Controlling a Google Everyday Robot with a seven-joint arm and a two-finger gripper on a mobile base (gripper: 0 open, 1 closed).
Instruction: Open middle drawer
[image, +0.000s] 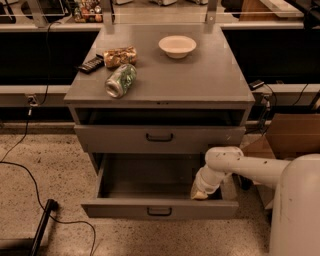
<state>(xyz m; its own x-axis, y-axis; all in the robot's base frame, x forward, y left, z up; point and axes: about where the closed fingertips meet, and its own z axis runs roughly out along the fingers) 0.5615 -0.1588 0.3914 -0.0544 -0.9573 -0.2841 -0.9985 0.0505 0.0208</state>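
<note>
The middle drawer (150, 182) is pulled well out of the grey cabinet, showing its plain grey inside. Its small black loop handle (159, 211) is on the front panel. My gripper (199, 192) is inside the drawer at its right end, close behind the front panel, at the end of my white arm (240, 162), which reaches in from the right. The gripper is well to the right of the handle and does not touch it.
Above it, another drawer (159, 137) with a black handle stands slightly out. On the cabinet top (200, 80) are a white bowl (177, 46), a green can (120, 80) on its side, a snack bag (120, 56) and a black remote (91, 64). A cardboard box (287, 135) stands to the right, and cables (30, 170) lie on the floor to the left.
</note>
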